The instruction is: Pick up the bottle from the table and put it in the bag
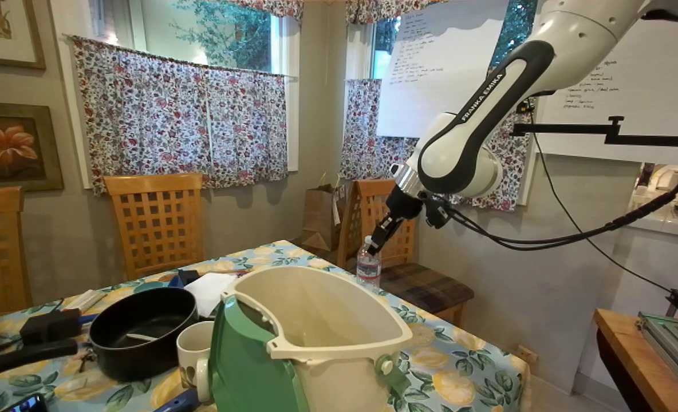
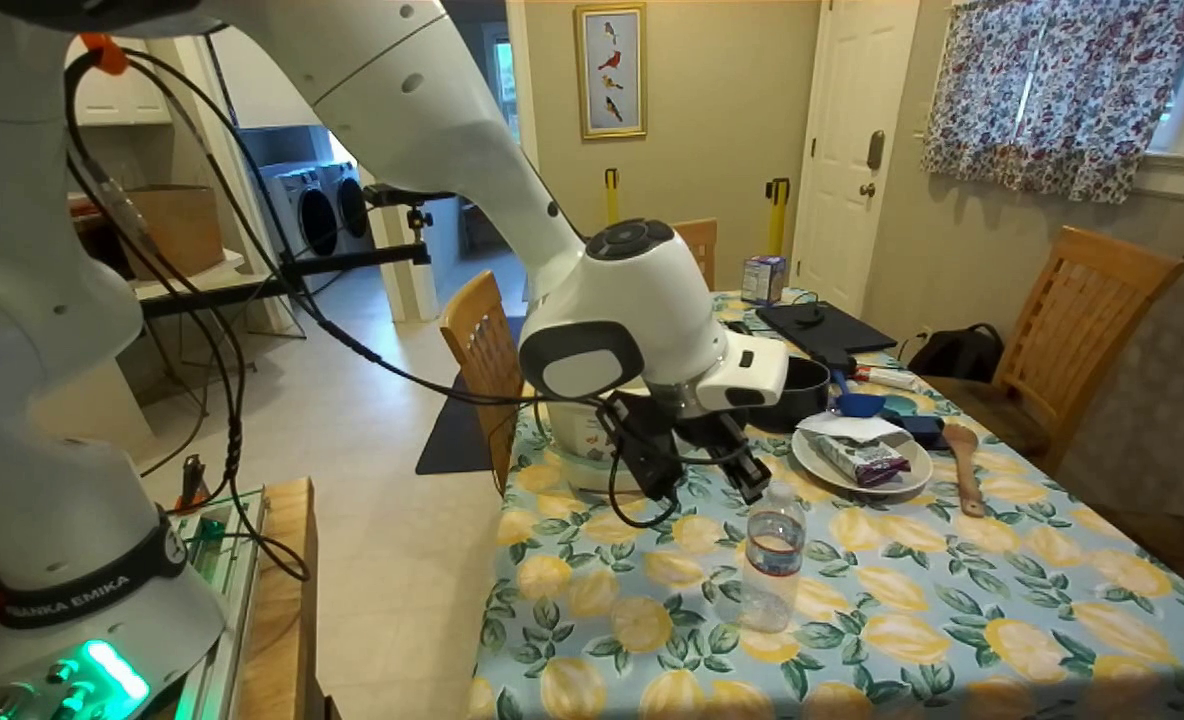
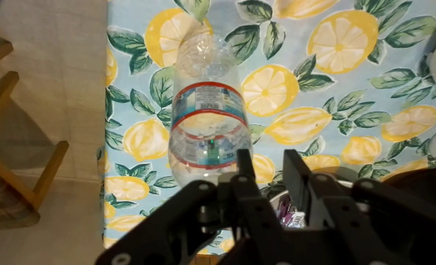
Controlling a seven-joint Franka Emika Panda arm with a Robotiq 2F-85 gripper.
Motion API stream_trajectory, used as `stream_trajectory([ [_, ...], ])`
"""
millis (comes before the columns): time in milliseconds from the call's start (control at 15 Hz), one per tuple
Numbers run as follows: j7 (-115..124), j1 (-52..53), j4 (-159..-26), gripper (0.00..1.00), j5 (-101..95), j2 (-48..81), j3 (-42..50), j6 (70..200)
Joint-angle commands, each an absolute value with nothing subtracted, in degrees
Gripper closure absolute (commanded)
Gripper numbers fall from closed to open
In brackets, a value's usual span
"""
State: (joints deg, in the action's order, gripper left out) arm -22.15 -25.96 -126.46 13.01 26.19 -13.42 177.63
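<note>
1. In an exterior view we take the bag [image 1: 345,372] as our clock's centre. Far out between eight and nine o'clock lies a phone [image 1: 27,404], its lit screen too small for us to read.
2. At nine o'clock we see a black pan [image 1: 144,349].
3. Closer in, between eight and nine, a white mug [image 1: 193,343] with a printed pattern stands just beside the bag.
4. At ten o'clock lies white paper [image 1: 208,290]; in an exterior view it shares a plate [image 2: 814,465] with a packet [image 2: 857,460], partly purple, whose print we cannot read.
5. At one o'clock the bottle [image 1: 369,269] stands upright on the table [image 1: 465,377], beyond the bag and outside it. Its label runs blue and white between red bands; in the wrist view its lines of text are too blurred for us.
6. Also at one o'clock hangs the gripper [image 3: 267,156]. In the wrist view we see its fingers parted, with the bottle outside the gap, at ten o'clock from the tips. Whether they touch it, we cannot tell.
7. Farther out at one o'clock, a sheet [image 1: 430,74] carries handwritten lines too small to read.
8. Beside it, on the arm [image 1: 485,100], we read FRANKA EMIKA.
9. At two o'clock hangs another sheet [image 1: 659,74] of small handwriting.
10. At three o'clock we see a wooden bench [image 1: 637,352].
</note>
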Motion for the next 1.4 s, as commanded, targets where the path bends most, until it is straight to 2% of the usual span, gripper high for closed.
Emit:
stream_trajectory([
  [0,-23.42,-27.14,-125.95,0.42,12.86,26.75,-14.59,178.02],
  [400,-21.98,-25.74,-127.76,0.00,13.04,24.12,-13.94,176.30],
  [1000,-13.70,-18.92,-126.99,0.00,8.38,21.48,-4.15,171.96],
  [1333,-16.99,-21.49,-124.14,0.00,11.06,23.22,-7.24,171.96],
])
